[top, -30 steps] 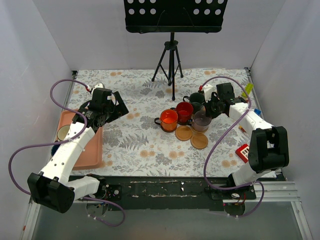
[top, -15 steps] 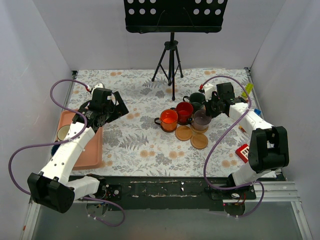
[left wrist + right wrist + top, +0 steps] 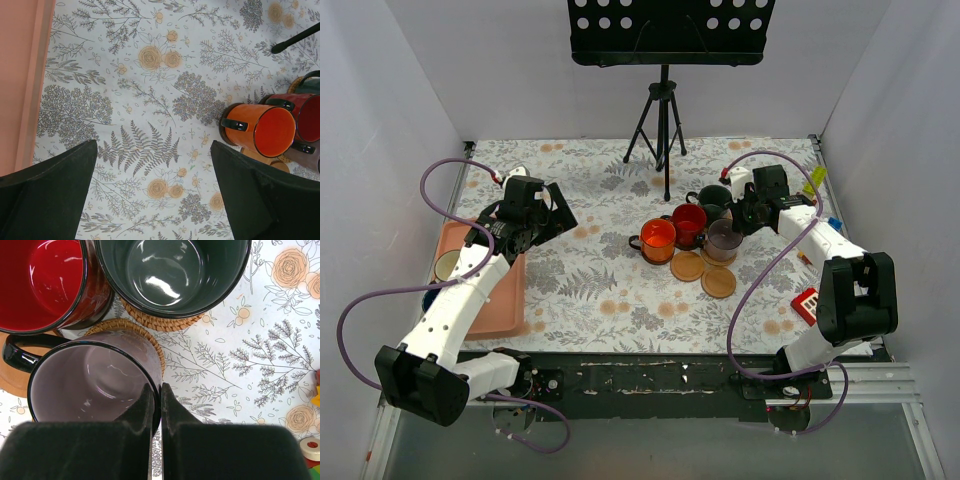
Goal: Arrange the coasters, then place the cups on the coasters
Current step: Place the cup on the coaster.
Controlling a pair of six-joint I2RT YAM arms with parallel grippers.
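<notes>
Purple-grey cup [image 3: 95, 385], its rim pinched by the right pincer [image 3: 157, 390], over a woven coaster [image 3: 145, 340] beside the red cup [image 3: 45, 275]. Left pincer [image 3: 154, 150] hangs spread wide above the counter [image 3: 125, 75].

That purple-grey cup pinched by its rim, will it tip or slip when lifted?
The purple-grey cup looks glossy and rigid, so it may slip in the right gripper. Pinched on one side, it would probably tilt. Its handle sits beside the red cup and might bump it.
</notes>
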